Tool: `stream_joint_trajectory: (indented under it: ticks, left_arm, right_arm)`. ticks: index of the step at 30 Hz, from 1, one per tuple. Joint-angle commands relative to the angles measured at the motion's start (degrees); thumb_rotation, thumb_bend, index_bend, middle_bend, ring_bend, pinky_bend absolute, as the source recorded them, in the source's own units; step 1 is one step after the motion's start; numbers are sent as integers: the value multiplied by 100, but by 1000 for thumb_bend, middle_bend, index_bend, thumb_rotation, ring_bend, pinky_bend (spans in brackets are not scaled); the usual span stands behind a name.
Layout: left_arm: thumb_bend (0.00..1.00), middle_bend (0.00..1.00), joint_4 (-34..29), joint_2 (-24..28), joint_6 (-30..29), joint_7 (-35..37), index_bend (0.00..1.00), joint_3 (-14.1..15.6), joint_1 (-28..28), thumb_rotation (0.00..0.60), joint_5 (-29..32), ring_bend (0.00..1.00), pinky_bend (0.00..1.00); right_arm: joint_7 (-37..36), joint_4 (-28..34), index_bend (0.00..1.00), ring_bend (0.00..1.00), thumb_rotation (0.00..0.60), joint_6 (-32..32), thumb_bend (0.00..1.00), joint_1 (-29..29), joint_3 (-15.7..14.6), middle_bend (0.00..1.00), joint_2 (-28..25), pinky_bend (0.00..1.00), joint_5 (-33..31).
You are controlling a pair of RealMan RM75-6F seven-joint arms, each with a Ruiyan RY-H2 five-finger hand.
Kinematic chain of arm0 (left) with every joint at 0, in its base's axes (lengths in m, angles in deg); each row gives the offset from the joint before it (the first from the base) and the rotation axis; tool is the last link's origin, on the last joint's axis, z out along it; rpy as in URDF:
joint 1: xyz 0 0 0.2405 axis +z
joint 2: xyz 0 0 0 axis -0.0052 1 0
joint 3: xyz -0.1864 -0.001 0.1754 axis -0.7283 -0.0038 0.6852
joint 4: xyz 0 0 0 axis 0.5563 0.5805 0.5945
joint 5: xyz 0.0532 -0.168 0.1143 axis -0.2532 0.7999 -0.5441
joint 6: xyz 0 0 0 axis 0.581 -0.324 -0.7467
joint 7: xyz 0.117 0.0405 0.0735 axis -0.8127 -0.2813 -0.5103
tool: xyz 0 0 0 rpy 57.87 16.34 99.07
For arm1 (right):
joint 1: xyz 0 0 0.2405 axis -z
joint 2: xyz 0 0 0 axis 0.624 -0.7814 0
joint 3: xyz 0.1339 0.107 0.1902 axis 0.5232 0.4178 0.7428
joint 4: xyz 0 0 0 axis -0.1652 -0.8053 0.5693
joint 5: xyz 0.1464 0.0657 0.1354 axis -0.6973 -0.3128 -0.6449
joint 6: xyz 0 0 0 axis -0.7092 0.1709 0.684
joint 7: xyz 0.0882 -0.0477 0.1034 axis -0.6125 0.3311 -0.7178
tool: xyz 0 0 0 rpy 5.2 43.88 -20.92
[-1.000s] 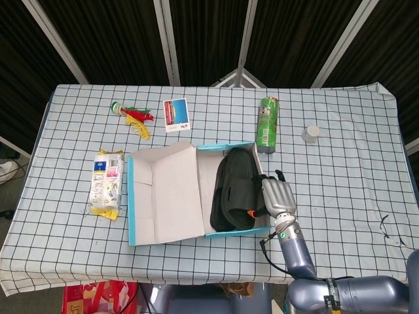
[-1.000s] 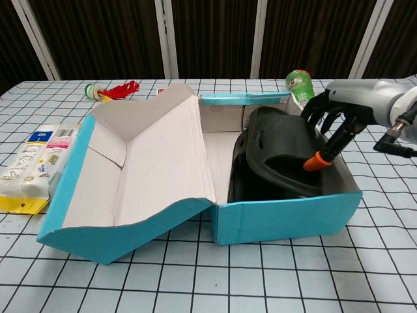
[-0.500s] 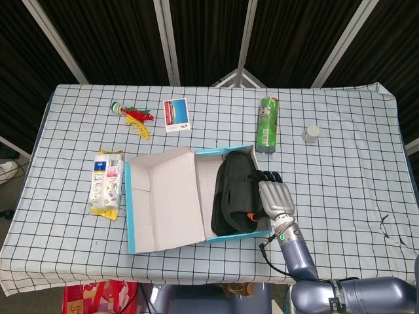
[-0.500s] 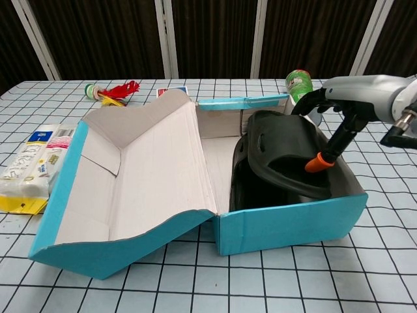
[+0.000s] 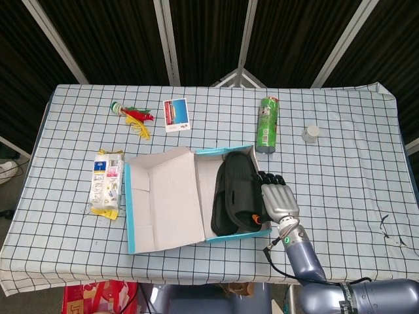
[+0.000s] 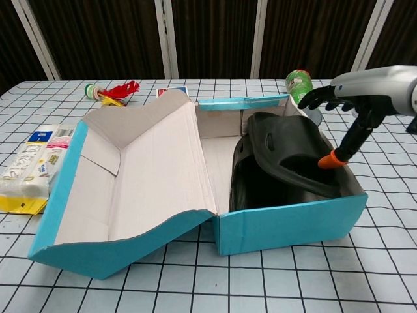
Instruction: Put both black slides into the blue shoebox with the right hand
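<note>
Slides [image 5: 236,196] [image 6: 283,163], both black, sit stacked inside the right half of the blue shoebox [image 5: 196,239] [image 6: 287,222], the upper one tilted with its far end raised against the far wall. The box stands near the front edge of the counter [image 5: 340,170] [image 6: 391,261], its lid [image 5: 163,199] [image 6: 143,176] folded open to the left with the pale inside showing.

Just right of the box, the right robot hand [image 5: 275,196] [image 6: 355,104] hovers over the right wall with its fingers spread and holding nothing; its dark fingertips [image 6: 316,99] point left above the slides, and an orange-tipped digit [image 6: 332,158] reaches down to the upper slide's edge. The left robot hand does not appear in either view.

Farther back lie a green can [image 5: 268,123] [image 6: 299,83], a small white jar [image 5: 311,133], a red-and-white card [image 5: 176,114], and a red and yellow feathered toy [image 5: 133,116] [image 6: 111,91]. A packet of wipes [image 5: 107,183] [image 6: 29,166] rests left of the lid.
</note>
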State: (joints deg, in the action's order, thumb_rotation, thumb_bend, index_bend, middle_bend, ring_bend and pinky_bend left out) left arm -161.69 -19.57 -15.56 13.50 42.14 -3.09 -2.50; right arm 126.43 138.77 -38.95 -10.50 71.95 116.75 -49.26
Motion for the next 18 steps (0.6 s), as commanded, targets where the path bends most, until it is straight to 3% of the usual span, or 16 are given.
stream_joint_trajectory:
  ticks: [1, 5, 6, 8, 9, 12, 15, 18]
  left_arm:
    - [726, 40, 2, 2, 9, 5, 169, 1, -1, 600, 3, 0, 0]
    - [726, 40, -12, 7, 7, 12, 169, 7, -2, 600, -13, 0, 0]
    - [726, 40, -17, 8, 1, 15, 169, 8, -1, 600, -20, 0, 0]
    - [726, 40, -27, 11, -21, 30, 169, 6, 6, 600, -31, 0, 0]
    - [726, 40, -29, 13, -25, 36, 169, 6, 10, 600, -31, 0, 0]
    - [726, 40, -37, 25, -44, 59, 169, 7, 24, 600, -37, 0, 0]
    - [726, 40, -39, 32, -46, 64, 169, 10, 28, 600, -41, 0, 0]
    - [726, 40, -40, 36, -38, 69, 169, 9, 26, 600, -40, 0, 0]
  right_arm:
    - [18, 222, 100, 26, 600, -64, 247, 5, 1, 64, -153, 0, -20]
    - [-67, 534, 104, 45, 600, -299, 247, 52, 59, 64, -283, 14, 182]
    - [-115, 584, 124, 77, 600, -415, 247, 73, 85, 64, -268, 75, 311]
    - [-303, 656, 196, 166, 600, -787, 255, 157, 141, 89, -92, 270, 784]
    - [-369, 643, 258, 234, 600, -947, 294, 190, 142, 128, 28, 416, 977]
    - [-637, 485, 416, 397, 600, -1306, 495, 280, 137, 256, 535, 672, 1526]
    - [-736, 292, 513, 469, 600, -1289, 593, 308, 134, 347, 810, 705, 1590]
    - [-841, 47, 523, 525, 600, -1209, 644, 319, 194, 399, 994, 735, 1589]
